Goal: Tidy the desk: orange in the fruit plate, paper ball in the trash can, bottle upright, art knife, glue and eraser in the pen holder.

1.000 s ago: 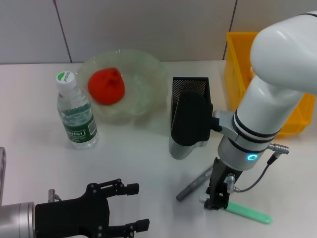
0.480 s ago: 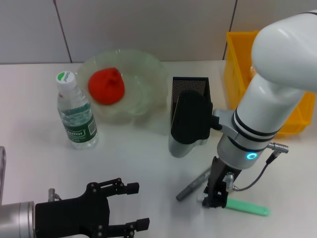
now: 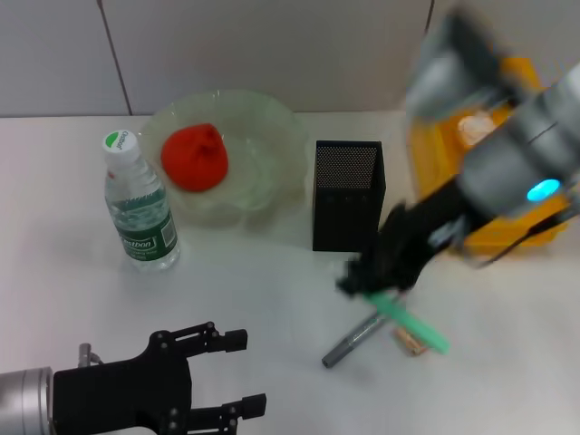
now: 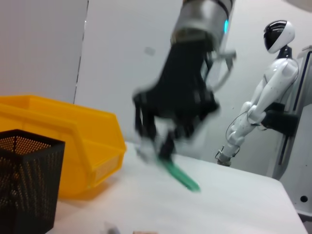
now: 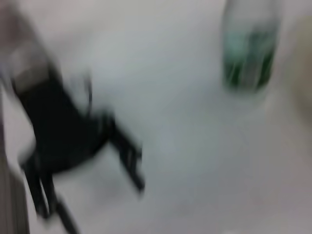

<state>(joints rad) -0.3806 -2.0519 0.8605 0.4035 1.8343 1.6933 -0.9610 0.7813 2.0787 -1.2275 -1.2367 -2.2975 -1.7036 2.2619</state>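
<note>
My right gripper (image 3: 370, 279) is shut on the green glue (image 3: 410, 323), which slants down from its fingers just in front of the black mesh pen holder (image 3: 349, 194). The left wrist view shows the same gripper (image 4: 163, 146) with the glue (image 4: 178, 173) hanging from it. Below lie the grey art knife (image 3: 352, 341) and the tan eraser (image 3: 410, 341). The orange (image 3: 195, 156) sits in the fruit plate (image 3: 272, 122). The bottle (image 3: 138, 205) stands upright. A pale lump (image 3: 474, 129), perhaps the paper ball, lies in the yellow trash can (image 3: 513, 231). My left gripper (image 3: 245, 373) is open at the near left.
The trash can (image 4: 73, 141) and the pen holder (image 4: 27, 180) stand side by side at the right of the white table. A wall closes off the far side. The right wrist view is smeared, showing the bottle (image 5: 248, 53) and the left gripper (image 5: 73, 146).
My right arm has swung up and back from the table's front with the glue, uncovering the pen holder and the eraser. The left arm shifted slightly.
</note>
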